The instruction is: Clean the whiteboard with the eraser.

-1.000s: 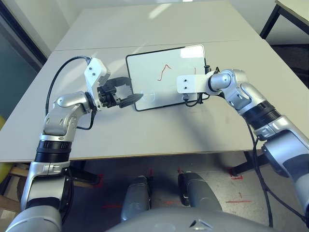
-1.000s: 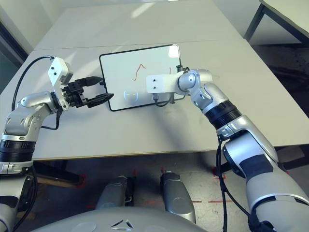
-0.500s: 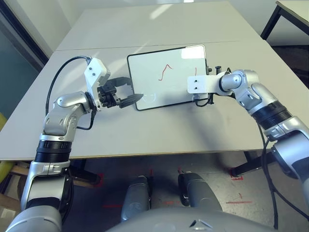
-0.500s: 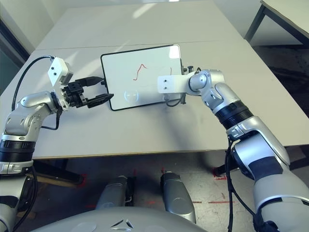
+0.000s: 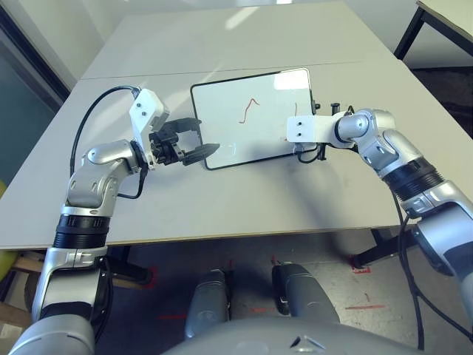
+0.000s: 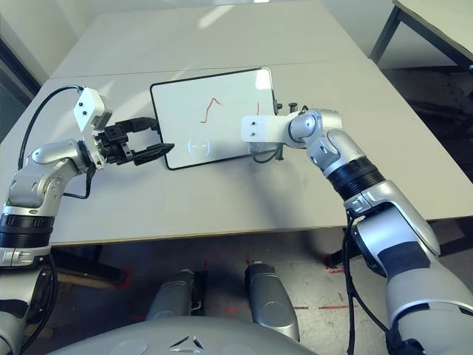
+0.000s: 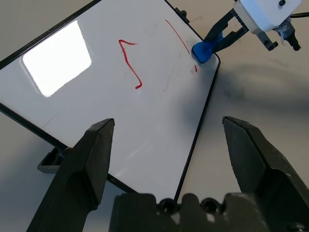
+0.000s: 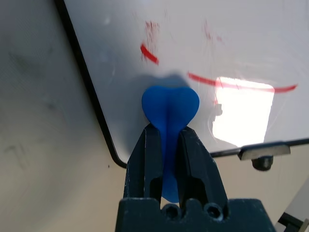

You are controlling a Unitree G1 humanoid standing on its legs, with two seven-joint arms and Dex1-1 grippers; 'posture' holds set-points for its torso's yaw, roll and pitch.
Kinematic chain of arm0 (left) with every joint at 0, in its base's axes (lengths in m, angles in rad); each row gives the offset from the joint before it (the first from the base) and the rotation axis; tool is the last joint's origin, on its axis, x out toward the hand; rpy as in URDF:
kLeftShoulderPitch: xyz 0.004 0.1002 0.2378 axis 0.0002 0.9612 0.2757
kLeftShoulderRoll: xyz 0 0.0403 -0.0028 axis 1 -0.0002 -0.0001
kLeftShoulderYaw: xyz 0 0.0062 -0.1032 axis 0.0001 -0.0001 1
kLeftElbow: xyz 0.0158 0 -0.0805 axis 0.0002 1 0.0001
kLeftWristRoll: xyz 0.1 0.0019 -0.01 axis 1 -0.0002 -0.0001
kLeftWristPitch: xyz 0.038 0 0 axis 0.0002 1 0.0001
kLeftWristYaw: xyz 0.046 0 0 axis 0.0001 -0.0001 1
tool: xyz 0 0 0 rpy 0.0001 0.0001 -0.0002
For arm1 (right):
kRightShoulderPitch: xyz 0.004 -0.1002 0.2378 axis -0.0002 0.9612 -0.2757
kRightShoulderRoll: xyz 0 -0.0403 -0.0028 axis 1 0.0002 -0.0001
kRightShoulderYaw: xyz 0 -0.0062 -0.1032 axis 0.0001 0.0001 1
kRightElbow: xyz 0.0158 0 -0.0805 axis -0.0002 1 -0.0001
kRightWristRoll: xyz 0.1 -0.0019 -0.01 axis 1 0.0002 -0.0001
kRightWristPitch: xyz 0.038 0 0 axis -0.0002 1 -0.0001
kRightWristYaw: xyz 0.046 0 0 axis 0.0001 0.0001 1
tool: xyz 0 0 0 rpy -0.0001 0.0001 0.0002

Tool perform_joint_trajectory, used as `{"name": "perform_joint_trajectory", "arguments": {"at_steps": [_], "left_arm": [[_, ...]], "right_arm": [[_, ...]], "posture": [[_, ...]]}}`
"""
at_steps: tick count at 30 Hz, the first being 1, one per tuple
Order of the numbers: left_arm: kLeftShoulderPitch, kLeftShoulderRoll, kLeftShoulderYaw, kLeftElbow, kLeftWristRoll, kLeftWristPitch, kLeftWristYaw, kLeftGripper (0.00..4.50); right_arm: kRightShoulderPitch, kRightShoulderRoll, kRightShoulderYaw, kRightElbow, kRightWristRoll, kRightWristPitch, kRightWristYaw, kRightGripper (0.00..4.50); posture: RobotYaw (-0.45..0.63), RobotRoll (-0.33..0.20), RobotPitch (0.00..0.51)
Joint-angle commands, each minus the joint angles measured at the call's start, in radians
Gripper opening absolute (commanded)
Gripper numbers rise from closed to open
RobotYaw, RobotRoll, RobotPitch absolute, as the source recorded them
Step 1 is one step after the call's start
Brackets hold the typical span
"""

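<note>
The whiteboard (image 5: 251, 118) lies flat on the table, with a red squiggle (image 5: 250, 109) and a shorter red stroke (image 5: 295, 109) nearer its right edge. My right gripper (image 8: 168, 133) is shut on the blue eraser (image 8: 170, 108), which presses on the board just inside its near right corner, beside smeared red marks. The left wrist view also shows the eraser (image 7: 203, 50) at that corner. My left gripper (image 5: 203, 137) is open, its fingers spread around the board's near left corner without pinching it.
The board rests on a grey table (image 5: 222, 200) whose front edge runs just below my arms. A seam (image 5: 133, 74) joins it to a second table behind. Another table's leg (image 5: 408, 33) stands at the far right.
My right gripper has slid the eraser rightward along the board's near edge to its right corner. The left arm has stayed where it was.
</note>
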Motion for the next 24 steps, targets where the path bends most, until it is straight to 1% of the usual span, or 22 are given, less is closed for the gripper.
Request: {"name": "perform_joint_trajectory", "arguments": {"at_steps": [1, 11, 16, 24], "left_arm": [[0.002, 0.006, -0.005, -0.016, 0.007, 0.011, 0.003, 4.5], [0.006, 0.004, -0.005, -0.031, 0.004, 0.023, 0.011, 4.5], [0.005, 0.005, -0.005, -0.034, 0.004, 0.026, 0.011, 4.5], [0.0, 0.004, -0.006, -0.032, 0.004, 0.026, 0.009, 4.5]], "right_arm": [[0.016, 0.024, 0.015, -0.041, -0.006, 0.009, 0.015, 0.19], [0.041, 0.045, 0.034, -0.103, -0.034, 0.02, 0.032, 0.19], [0.05, 0.011, 0.029, -0.074, -0.054, 0.007, 0.036, 0.19], [0.036, -0.038, 0.01, 0.023, -0.062, -0.018, 0.01, 0.19]], "posture": [[-0.13, 0.0, 0.102], [-0.12, 0.0, 0.103], [-0.13, 0.0, 0.103], [-0.13, 0.0, 0.102]]}}
